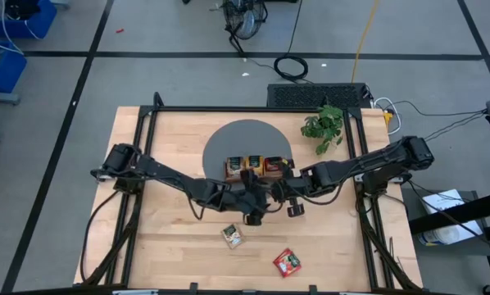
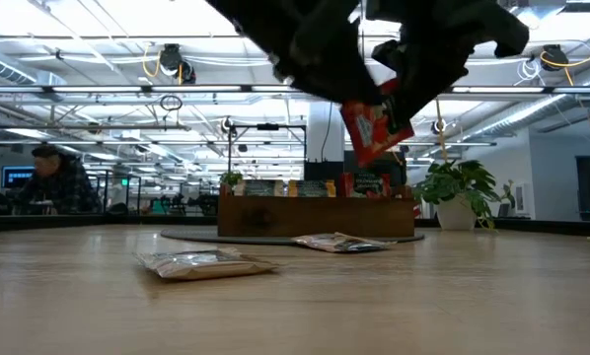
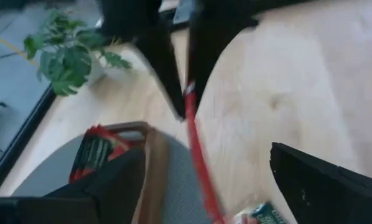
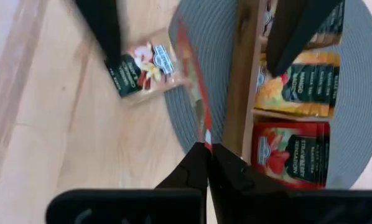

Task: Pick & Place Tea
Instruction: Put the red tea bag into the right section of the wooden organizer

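Observation:
My right gripper (image 4: pixel 206 148) is shut on a red tea sachet (image 2: pixel 376 128) held in the air near the wooden tray (image 1: pixel 253 166). My left gripper (image 3: pixel 208 152) is open. Its fingers stand on either side of the hanging sachet (image 3: pixel 201 168) and do not touch it. The tray sits on a round grey mat (image 1: pixel 247 135) and holds orange (image 4: pixel 304 81) and red (image 4: pixel 292 155) sachets standing on edge. A pale sachet (image 1: pixel 233 236) and another red one (image 1: pixel 287 262) lie flat on the table toward the near edge. My right gripper pinches the red sachet by its upper edge (image 3: pixel 189 93) between the tips of its two fingers. The fingers slant downward from above. The sachet hangs below them, tilted and clear of the table.
A potted green plant (image 1: pixel 323 124) stands at the table's far right, beside the mat. A black frame runs along the table's sides (image 1: pixel 138 139). Bare wood lies to the left and right of the two loose sachets. Beyond the table a person sits (image 2: pixel 53 182).

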Motion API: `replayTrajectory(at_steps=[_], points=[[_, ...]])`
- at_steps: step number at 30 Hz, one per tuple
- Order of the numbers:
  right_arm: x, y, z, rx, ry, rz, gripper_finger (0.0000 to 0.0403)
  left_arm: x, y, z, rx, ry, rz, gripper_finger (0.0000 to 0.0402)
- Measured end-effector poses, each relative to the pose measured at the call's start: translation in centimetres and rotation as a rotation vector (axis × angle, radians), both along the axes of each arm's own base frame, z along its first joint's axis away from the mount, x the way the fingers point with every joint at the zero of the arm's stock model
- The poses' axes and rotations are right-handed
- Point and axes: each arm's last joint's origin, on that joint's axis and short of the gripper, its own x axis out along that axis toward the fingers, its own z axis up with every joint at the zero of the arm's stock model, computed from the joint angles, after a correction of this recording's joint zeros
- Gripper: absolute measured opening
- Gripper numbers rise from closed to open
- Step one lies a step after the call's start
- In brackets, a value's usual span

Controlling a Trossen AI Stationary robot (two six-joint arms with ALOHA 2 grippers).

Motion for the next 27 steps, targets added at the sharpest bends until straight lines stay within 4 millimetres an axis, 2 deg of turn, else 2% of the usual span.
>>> replayTrajectory(at_steps=[6,12,15,20,27], points=[[0.1,0.0,0.1,0.003,-0.015,0.008,0.0,0.5,1.4,-1.4,-0.053,0.049,0.024,0.0286],[0.2,0.1,0.1,0.005,-0.023,0.008,0.0,0.7,1.5,-0.9,-0.088,0.019,-0.002,0.0208],[0.2,0.1,0.1,0.006,-0.024,0.008,0.0,0.7,1.5,-0.9,-0.089,0.018,-0.002,0.0148],[0.2,0.1,0.1,0.007,-0.026,0.009,0.0,0.7,1.7,-0.9,-0.082,0.023,-0.006,0.002],[0.0,0.0,0.5,-0.021,-0.025,0.078,0.0008,0.7,1.5,-0.9,-0.068,0.028,-0.02,0.0007]])
